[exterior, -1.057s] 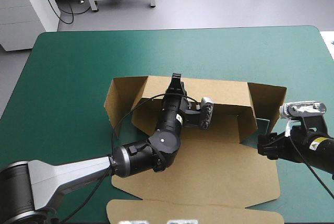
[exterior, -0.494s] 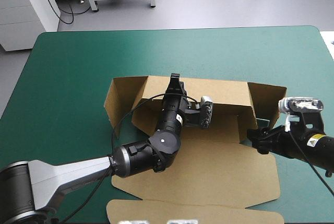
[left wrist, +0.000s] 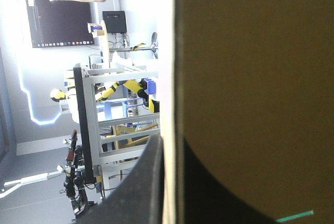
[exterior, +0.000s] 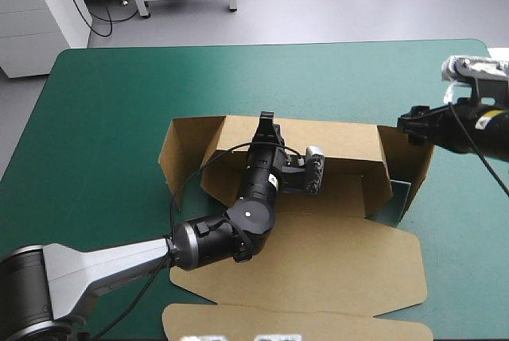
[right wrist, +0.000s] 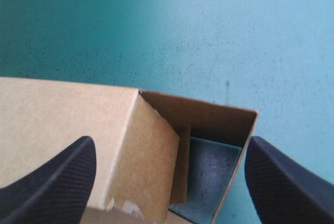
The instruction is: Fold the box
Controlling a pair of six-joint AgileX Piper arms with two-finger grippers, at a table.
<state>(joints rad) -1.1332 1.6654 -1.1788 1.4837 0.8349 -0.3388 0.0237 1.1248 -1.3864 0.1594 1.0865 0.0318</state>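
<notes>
Left tool (exterior: pixel 268 121) astride upright brown box (exterior: pixel 342 246) wall

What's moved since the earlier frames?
The right end effector, open, swung forward from beside the right flap of the box and now hangs over that flap's top edge. The left end effector stayed shut on the far wall; the box did not shift.

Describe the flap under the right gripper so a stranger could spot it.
On the teal-green table lies the brown box, its far wall raised. The flap stands at that wall's right end, below the open right gripper; unlike the near flaps, it is upright, not flat.
</notes>
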